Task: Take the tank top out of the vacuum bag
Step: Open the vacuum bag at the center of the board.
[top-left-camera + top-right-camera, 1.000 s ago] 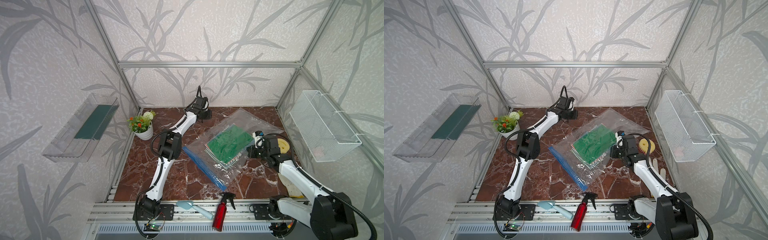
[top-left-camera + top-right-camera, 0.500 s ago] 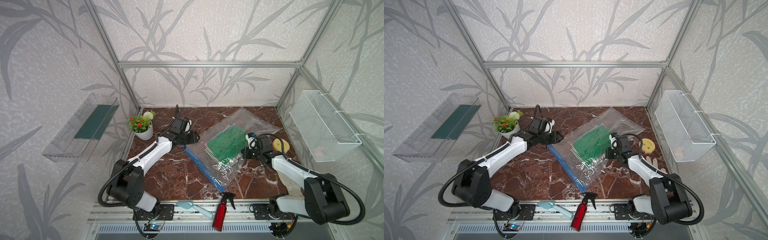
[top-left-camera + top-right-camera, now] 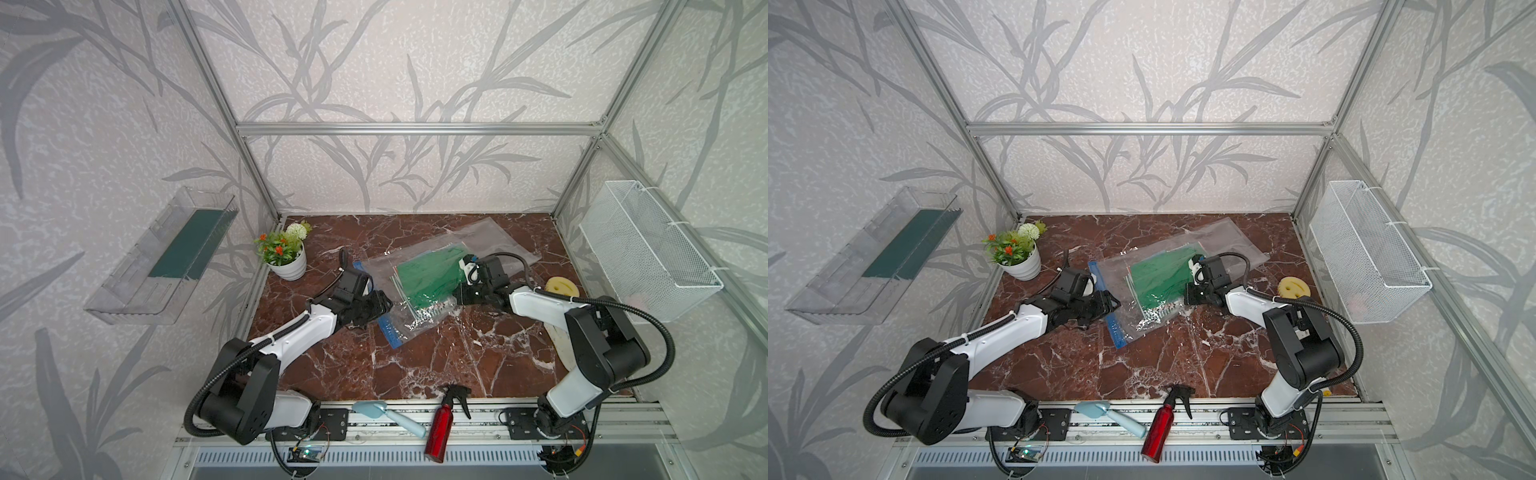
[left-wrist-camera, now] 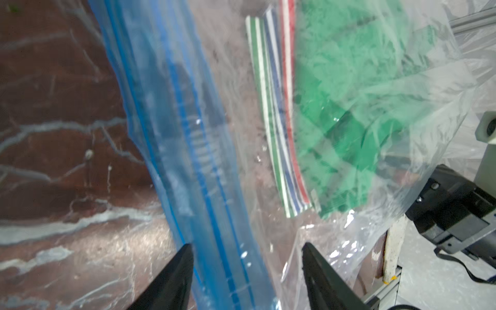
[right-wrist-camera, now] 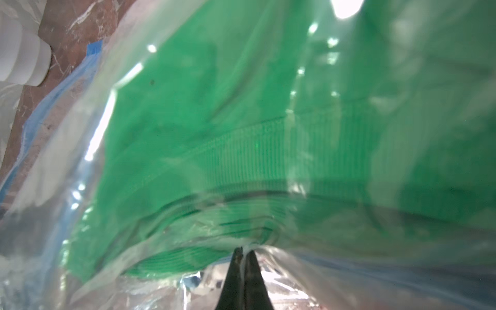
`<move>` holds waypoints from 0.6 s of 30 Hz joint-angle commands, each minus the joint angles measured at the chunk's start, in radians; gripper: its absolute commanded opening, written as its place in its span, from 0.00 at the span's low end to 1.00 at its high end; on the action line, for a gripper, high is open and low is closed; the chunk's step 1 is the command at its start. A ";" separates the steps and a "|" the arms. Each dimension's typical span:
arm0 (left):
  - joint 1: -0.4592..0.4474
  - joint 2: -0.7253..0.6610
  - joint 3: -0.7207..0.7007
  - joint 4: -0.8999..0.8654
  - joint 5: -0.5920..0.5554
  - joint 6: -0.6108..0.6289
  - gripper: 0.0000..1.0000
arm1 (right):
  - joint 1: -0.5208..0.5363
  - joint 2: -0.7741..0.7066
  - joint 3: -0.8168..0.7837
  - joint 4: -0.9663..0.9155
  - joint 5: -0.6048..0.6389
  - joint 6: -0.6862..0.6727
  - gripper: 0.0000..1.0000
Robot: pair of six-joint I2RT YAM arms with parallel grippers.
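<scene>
Pinching a fold of clear film, right gripper: fingers pressed together on the vacuum bag, at the bag's edge nearest the right arm. Left gripper: fingers spread, one either side of the blue zip strip, not closed on it; contact with the film cannot be told. Tank top: green ribbed cloth, wholly inside the bag, lying between the two grippers in both top views. Green, blue and red stripes: cloth trim inside the bag, along the green cloth's edge facing the zip strip. Bag: crumpled, slantwise across the middle of the marble table. Potted plant: far left corner, apart from the bag. Yellow sponge: just behind the right arm. Red spray bottle and pale blue brush: on the front rail.
</scene>
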 commanded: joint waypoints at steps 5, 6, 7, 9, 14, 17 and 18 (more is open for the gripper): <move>0.017 0.121 0.064 0.105 -0.089 -0.043 0.60 | -0.019 -0.119 -0.055 -0.047 0.083 -0.043 0.00; 0.022 0.130 0.065 0.119 -0.091 -0.042 0.59 | -0.025 -0.135 -0.069 -0.054 0.091 -0.043 0.00; 0.030 0.137 0.064 0.133 -0.096 -0.043 0.59 | -0.033 -0.150 -0.084 -0.059 0.099 -0.044 0.00; 0.041 0.147 0.065 0.148 -0.108 -0.043 0.59 | -0.056 -0.173 -0.112 -0.059 0.106 -0.044 0.00; 0.079 0.190 0.068 0.225 -0.044 -0.050 0.58 | -0.119 -0.222 -0.143 -0.085 0.087 -0.064 0.00; 0.087 0.220 0.074 0.278 -0.004 -0.053 0.55 | -0.134 -0.243 -0.156 -0.082 0.086 -0.071 0.00; 0.087 0.231 0.078 0.301 0.018 -0.057 0.50 | -0.136 -0.241 -0.156 -0.079 0.076 -0.071 0.00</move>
